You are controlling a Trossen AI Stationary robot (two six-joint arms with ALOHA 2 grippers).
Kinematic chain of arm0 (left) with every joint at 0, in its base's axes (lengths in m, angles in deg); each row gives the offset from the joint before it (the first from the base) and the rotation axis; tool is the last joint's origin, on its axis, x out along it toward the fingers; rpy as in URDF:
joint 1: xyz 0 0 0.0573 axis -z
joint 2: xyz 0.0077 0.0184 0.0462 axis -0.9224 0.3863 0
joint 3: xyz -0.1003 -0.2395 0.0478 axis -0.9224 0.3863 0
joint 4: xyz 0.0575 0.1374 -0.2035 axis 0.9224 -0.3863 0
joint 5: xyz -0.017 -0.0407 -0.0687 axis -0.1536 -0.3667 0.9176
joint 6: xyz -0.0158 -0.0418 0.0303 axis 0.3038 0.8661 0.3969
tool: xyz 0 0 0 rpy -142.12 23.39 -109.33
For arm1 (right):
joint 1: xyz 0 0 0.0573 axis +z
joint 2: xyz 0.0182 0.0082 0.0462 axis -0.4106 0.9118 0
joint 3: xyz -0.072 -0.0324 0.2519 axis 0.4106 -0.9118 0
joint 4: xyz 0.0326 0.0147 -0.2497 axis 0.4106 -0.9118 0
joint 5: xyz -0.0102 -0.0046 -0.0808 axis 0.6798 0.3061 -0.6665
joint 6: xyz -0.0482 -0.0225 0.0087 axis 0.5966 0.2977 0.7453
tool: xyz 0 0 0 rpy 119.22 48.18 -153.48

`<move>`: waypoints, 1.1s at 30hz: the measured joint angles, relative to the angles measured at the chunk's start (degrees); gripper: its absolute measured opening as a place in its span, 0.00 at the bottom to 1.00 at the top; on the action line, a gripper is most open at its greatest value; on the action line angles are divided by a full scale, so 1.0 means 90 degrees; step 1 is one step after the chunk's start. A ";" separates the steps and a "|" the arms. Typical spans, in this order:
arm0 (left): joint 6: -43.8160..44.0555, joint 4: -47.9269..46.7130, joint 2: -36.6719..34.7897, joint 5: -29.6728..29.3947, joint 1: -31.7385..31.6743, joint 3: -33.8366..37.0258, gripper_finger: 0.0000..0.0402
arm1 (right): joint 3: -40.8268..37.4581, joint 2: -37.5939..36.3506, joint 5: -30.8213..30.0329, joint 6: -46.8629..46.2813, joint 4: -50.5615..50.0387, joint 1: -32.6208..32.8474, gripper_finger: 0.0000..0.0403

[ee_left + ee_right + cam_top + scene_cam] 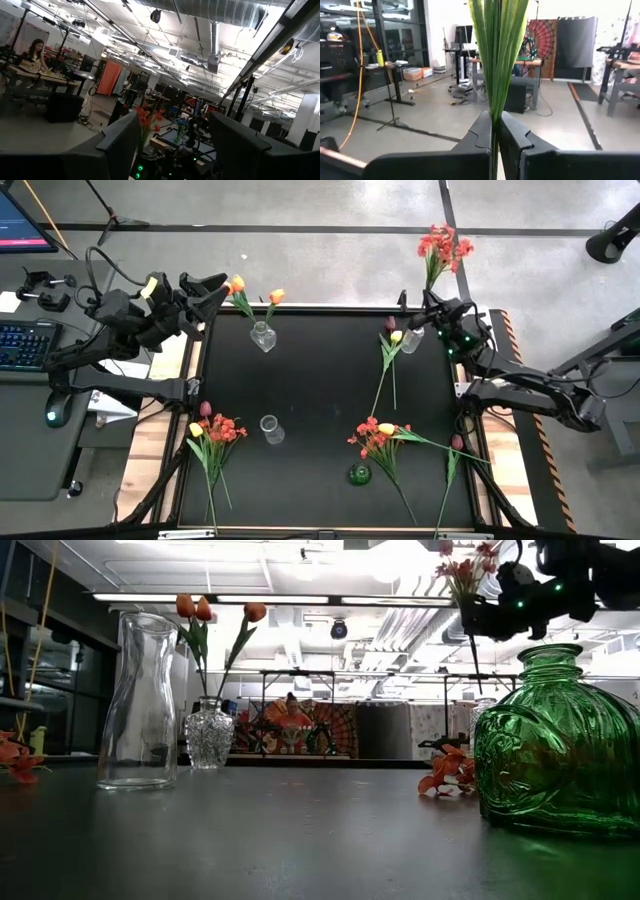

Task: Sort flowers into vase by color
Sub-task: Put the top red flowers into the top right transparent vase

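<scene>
High view: right gripper (pixel 432 305) at the table's far right corner, raised, arm folded back along the right edge. Jaws clenched on the stem of a red-orange blossom spray (pixel 443 246); blossoms stand beyond the jaws, out over the floor past the table's far edge. Right wrist view confirms it: green stems and leaves (pixel 496 55) rise straight out from between the closed fingers (pixel 480 132).

Just beside those jaws, on the table side, a small clear vase (pixel 411 340) stands empty; a yellow tulip (pixel 396 337) and a dark pink tulip (pixel 390 324) lie loose beside it, stems trailing toward the table's middle.

Left gripper (pixel 216 290) hangs at the far left corner, jaws released, nothing between them; left wrist view shows both fingers (pixel 120 142) wide apart with only the room beyond. Near these jaws, toward the table's middle, a cut-glass vase (pixel 262 337) holds orange tulips (pixel 277 296).

Elsewhere on the black table (pixel 320 380):
- clear carafe (pixel 270 429), upright, well apart from both grippers
- green glass vase (pixel 359 474) near the front edge
- loose bunch of flowers (pixel 213 430) at the left edge: yellow, dark pink, red-orange
- second loose bunch (pixel 380 435) beside the green vase, with another dark pink tulip (pixel 457 443) near the right edge

Low view: the green vase (pixel 552 740) fills the near right and the carafe (pixel 140 700) the left.
</scene>
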 joint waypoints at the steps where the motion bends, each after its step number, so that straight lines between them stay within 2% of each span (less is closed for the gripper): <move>1: -0.0002 0.0000 -0.0001 0.0000 0.0001 0.0000 0.57 | 0.0000 -0.0053 -0.0111 0.0004 -0.0162 0.0039 0.00; 4: 0.0000 0.0000 -0.0002 0.0000 0.0000 0.0000 0.57 | 0.0000 -0.0127 -0.0365 -0.0030 -0.0524 0.0086 0.00; 16: -0.0005 0.0000 -0.0002 0.0002 0.0002 0.0000 0.57 | 0.0000 -0.0101 -0.0190 -0.0791 -0.1121 0.0086 0.00; 19: -0.0007 -0.0002 -0.0002 0.0002 0.0001 0.0000 0.57 | 0.0000 -0.0120 -0.0195 -0.1088 -0.1233 0.0086 0.03; 22: -0.0007 -0.0002 -0.0005 0.0002 0.0002 0.0000 0.57 | 0.0000 -0.0176 -0.0194 -0.1174 -0.1285 0.0086 0.12; 26: -0.0007 -0.0007 -0.0005 0.0002 0.0002 0.0000 0.57 | 0.0017 -0.0387 -0.0166 -0.1190 -0.1406 0.0086 0.28; 30: -0.0012 -0.0012 -0.0005 0.0005 0.0002 0.0000 0.57 | 0.0444 -0.0635 0.0045 -0.1354 -0.2633 0.0086 0.45; 33: -0.0015 -0.0012 -0.0005 0.0005 0.0002 0.0000 0.57 | 0.0973 -0.0722 0.0329 -0.1372 -0.3795 0.0086 0.54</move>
